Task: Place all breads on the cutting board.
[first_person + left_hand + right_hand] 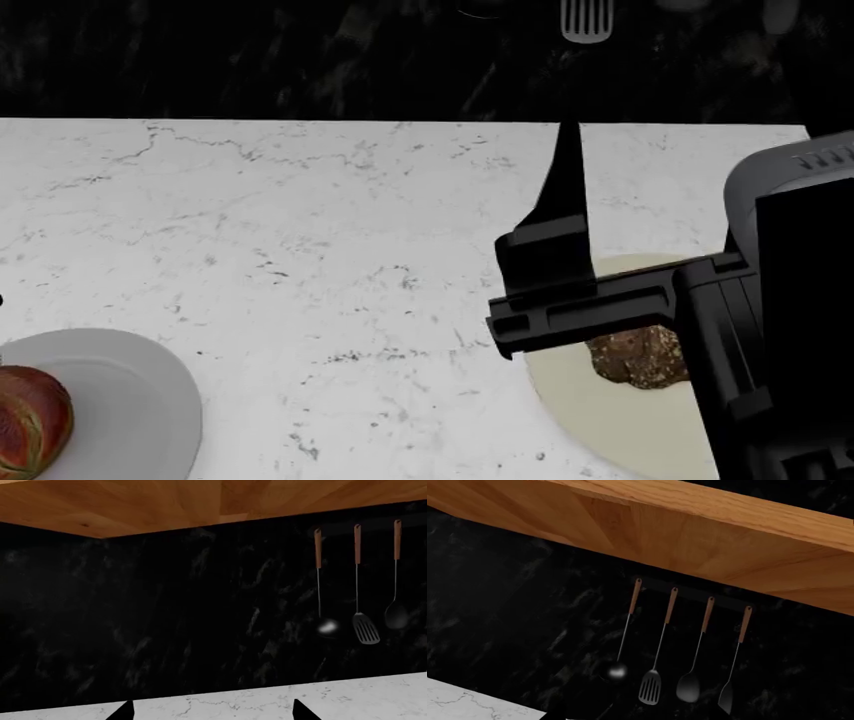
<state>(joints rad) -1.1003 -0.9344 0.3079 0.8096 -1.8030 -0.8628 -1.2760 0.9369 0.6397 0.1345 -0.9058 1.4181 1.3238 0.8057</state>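
While both rolls, seeded and striped, sit on plates, no board shows; left jaws spread, right jaws' state unclear.

counter: white marble look, grey veins, smooth with a soft sheen
back wall: black stone look, pale streaks, faintly glossy
cabinet underside: warm wood, visible grain, matt
hanging utensils: wooden handles, thin metal shafts, dark glossy heads
right gripper: black, matt, plastic look
seeded roll: dark brown, lumpy, rough crust
striped roll: reddish-brown, glossy
grey plate: smooth, matt
cream plate: smooth, matt
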